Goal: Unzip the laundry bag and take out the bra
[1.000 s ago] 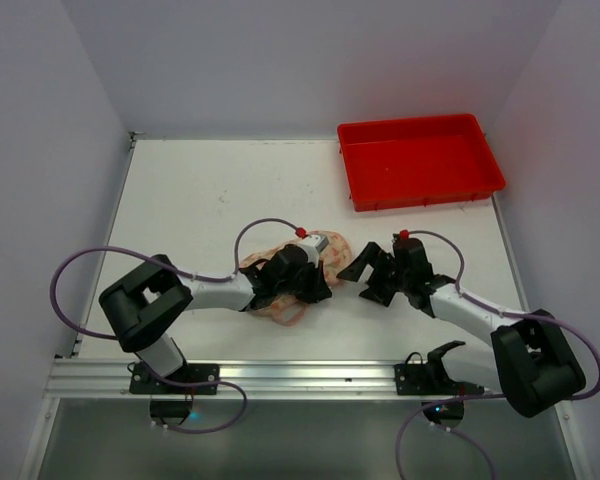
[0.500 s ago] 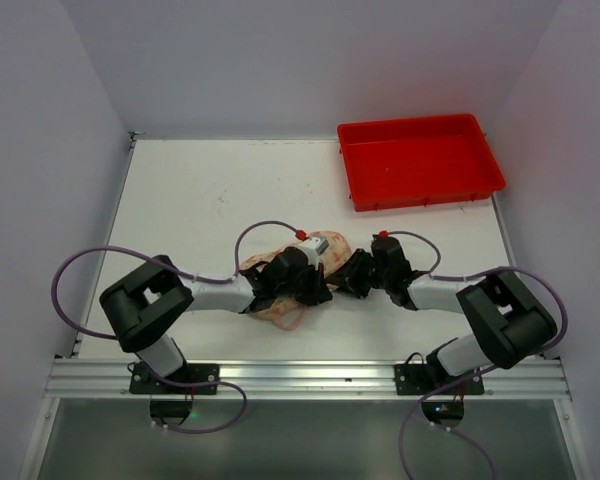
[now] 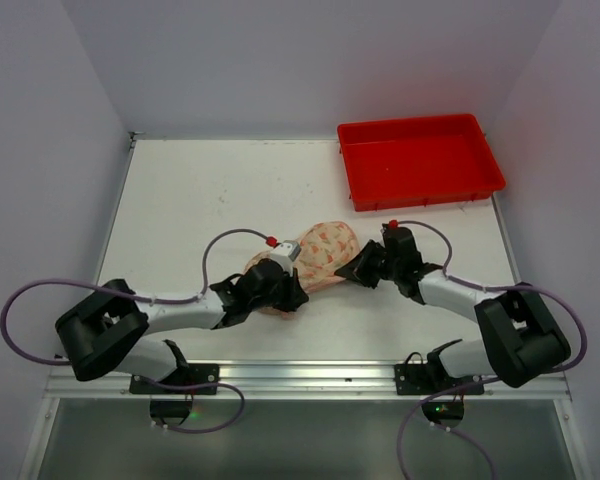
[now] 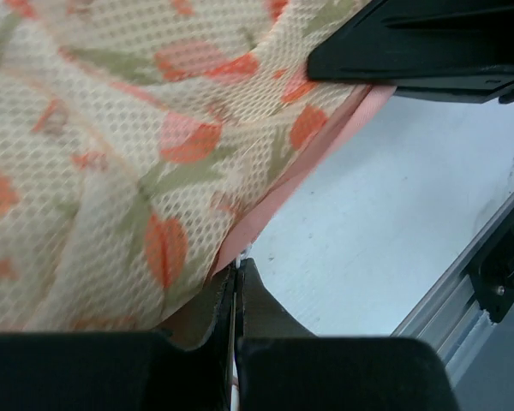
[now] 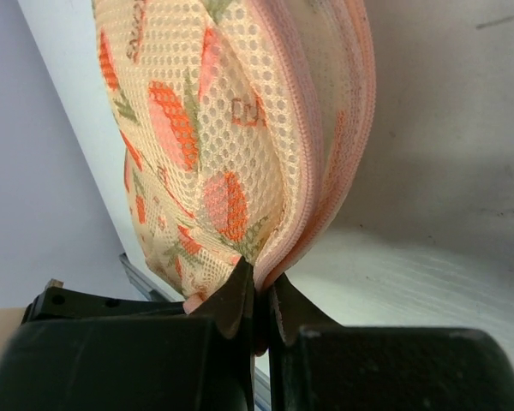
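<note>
Laundry bag (image 3: 320, 255) lies mid-table (image 3: 200, 200) in the top view, between left gripper (image 3: 283, 290) and right gripper (image 3: 354, 270). Left wrist: jaws pinched shut on pink zip edging (image 4: 317, 158). Right wrist: jaws likewise clamp that edging. The mesh is probably light and floppy, so the firmer seam is the place to hold it.

The laundry bag (image 5: 197, 128) was seen to be made of a soft, matt mesh cloth, pierced all over with fine holes and printed, and it was edged with a ribbed pink woven tape. The left gripper (image 4: 237, 287) and the right gripper (image 5: 259, 295) were formed of smooth black matt plastic. The tray (image 3: 420, 160) was moulded in glossy red plastic, the table (image 3: 200, 190) was finished in a white matt surface, faintly scuffed, and the rail (image 3: 300, 378) was made of dull silvery metal
</note>
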